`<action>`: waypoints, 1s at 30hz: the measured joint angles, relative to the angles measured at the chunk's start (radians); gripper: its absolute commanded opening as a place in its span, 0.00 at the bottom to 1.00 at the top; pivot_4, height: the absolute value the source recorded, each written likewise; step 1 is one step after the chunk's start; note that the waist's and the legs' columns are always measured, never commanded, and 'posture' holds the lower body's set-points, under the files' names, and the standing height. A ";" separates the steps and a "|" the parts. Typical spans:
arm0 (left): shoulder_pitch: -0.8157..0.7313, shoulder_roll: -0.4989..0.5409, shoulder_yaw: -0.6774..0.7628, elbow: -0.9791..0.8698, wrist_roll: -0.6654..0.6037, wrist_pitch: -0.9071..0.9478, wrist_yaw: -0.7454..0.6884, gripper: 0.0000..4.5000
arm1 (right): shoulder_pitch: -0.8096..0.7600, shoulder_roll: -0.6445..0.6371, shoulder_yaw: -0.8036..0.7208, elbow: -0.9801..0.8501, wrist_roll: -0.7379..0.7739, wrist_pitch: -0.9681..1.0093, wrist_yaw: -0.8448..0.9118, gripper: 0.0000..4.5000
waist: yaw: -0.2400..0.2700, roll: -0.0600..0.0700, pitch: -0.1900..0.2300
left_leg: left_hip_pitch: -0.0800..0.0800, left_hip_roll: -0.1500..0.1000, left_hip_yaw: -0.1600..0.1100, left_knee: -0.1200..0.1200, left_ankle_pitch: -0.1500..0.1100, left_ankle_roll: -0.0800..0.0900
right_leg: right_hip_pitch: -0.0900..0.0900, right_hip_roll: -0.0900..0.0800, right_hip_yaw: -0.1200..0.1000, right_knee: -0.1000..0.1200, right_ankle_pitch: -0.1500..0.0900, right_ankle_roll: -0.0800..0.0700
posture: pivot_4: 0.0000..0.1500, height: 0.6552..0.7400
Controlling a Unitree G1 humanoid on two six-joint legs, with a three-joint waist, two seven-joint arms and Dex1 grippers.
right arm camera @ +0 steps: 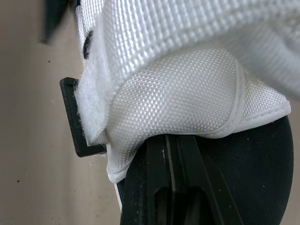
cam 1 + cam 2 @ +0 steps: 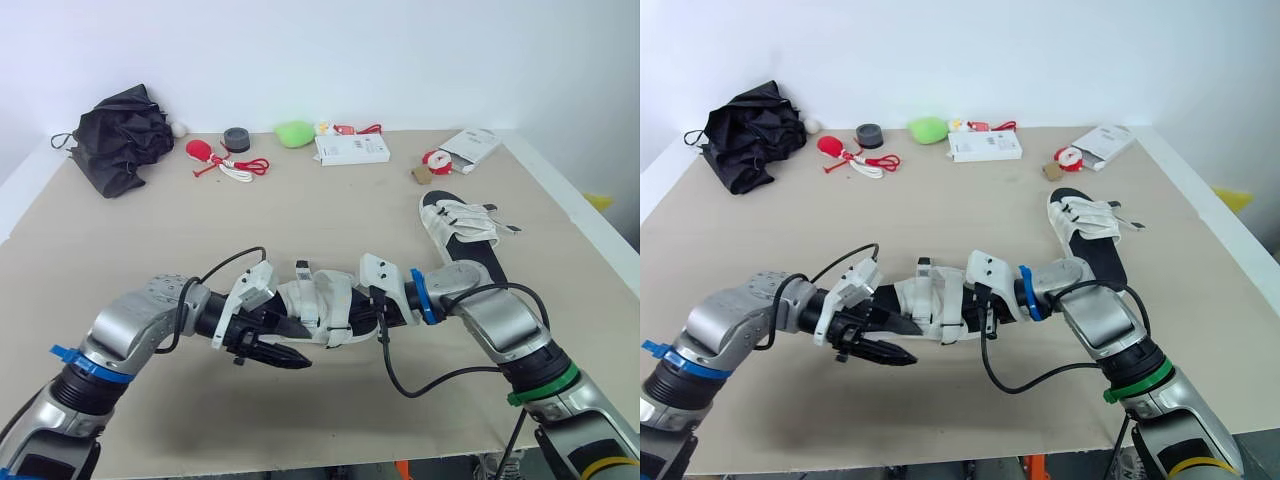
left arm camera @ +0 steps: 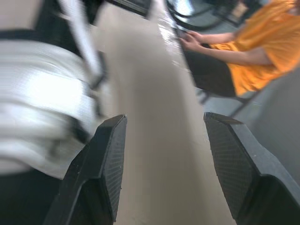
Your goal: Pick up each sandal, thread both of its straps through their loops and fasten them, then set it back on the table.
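Sandal (image 2: 318, 305): white woven straps (image 1: 187, 84), black sole (image 1: 255, 168), lying near the table's (image 2: 330, 215) near edge. Right gripper (image 1: 176, 157) is shut, fingertips under a strap; left gripper (image 3: 165, 123) fingers apart.

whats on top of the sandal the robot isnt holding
White straps cross the sandal's black footbed, ends poking out sideways. The footbed beneath them is covered, and whether they're fastened can't be told.

Silver arms (image 2: 128, 325) — black cables (image 2: 398, 378), blue band (image 2: 420, 295), green band (image 2: 540, 385).

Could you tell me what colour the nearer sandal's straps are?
White woven straps, clearest in the right wrist view.
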 measured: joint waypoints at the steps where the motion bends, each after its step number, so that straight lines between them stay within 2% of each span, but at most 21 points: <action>1: 0.005 -0.002 -0.001 0.000 0.009 -0.015 0.007 0.60 | 0.002 0.000 0.000 -0.003 0.000 0.000 0.001 0.00 | 0.000 0.000 0.000 | 0.000 0.000 0.000 0.000 0.000 0.000 | 0.000 0.000 0.000 0.000 0.000 0.000 | 1.00 1.00; 5: 0.022 -0.063 -0.011 0.031 0.053 -0.064 0.061 0.60 | 0.005 -0.006 -0.003 -0.003 -0.001 0.001 -0.003 0.00 | 0.000 0.001 -0.001 | 0.001 -0.001 0.000 0.000 0.000 0.001 | 0.001 -0.002 0.000 0.000 0.001 0.001 | 1.00 1.00; 19: 0.035 -0.103 -0.055 0.067 0.135 -0.139 0.116 0.60 | 0.009 -0.011 -0.003 -0.006 -0.001 0.004 -0.015 0.00 | 0.003 0.003 -0.003 | 0.001 -0.002 0.000 0.001 0.002 0.002 | 0.002 -0.004 -0.001 0.000 0.002 0.002 | 1.00 1.00; 24: 0.006 -0.178 -0.042 0.072 0.109 0.005 0.188 0.60 | 0.003 -0.015 -0.002 0.002 -0.009 0.006 -0.016 0.00 | 0.006 0.003 -0.004 | 0.001 -0.004 0.000 0.002 0.005 0.007 | 0.003 -0.007 -0.001 -0.002 0.004 0.005 | 1.00 1.00; 30: -0.017 -0.201 -0.026 0.061 0.064 0.139 0.228 0.60 | -0.003 -0.015 -0.002 0.008 -0.019 0.007 -0.007 0.00 | 0.006 0.003 -0.004 | 0.001 -0.005 0.000 0.004 0.006 0.008 | 0.004 -0.011 -0.001 -0.003 0.005 0.006 | 1.00 1.00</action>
